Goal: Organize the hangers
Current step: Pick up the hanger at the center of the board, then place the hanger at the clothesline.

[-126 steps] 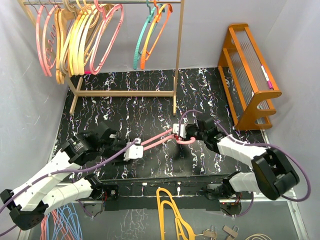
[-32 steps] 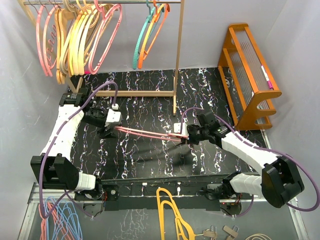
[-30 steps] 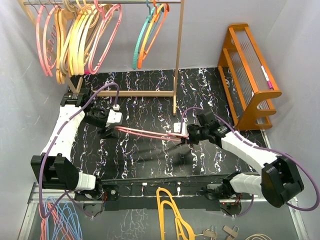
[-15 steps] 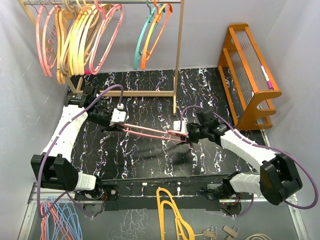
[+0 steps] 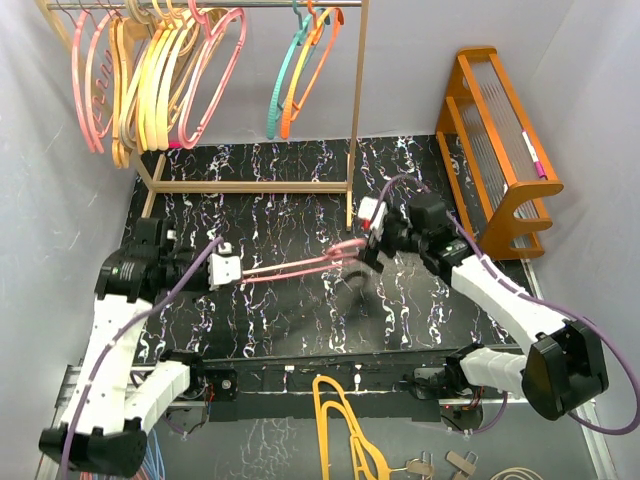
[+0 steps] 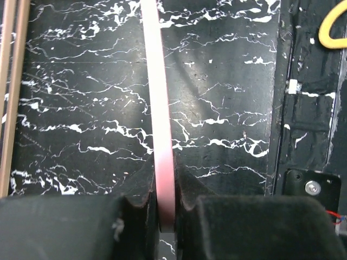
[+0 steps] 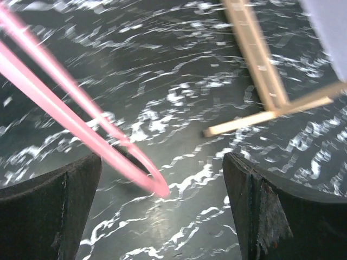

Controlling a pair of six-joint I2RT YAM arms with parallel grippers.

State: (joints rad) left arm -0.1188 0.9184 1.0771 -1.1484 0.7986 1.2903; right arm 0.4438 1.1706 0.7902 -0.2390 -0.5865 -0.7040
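Here, the left gripper (image 5: 226, 270) is clamped on an end of a pink hanger (image 5: 300, 263), bare black mat (image 5: 300, 320) open either side of it. The hanger's long axis runs rightward from those jaws, its far tip between the right gripper's (image 5: 372, 243) spread fingers, touching neither. The wooden rack's post (image 5: 352, 190) stands just beyond.

**Grey-walled booth, marbled black mat**

Pale grey walls (image 5: 420, 70) close in the back and both sides. A black mat (image 5: 300, 320) veined with white spreads across the middle. A wooden-framed rack (image 5: 357, 120) stands at the rear left, its base bar on the mat. An orange wooden stand (image 5: 512, 215) with clear ribbed panels sits at the right edge. The light is soft and even
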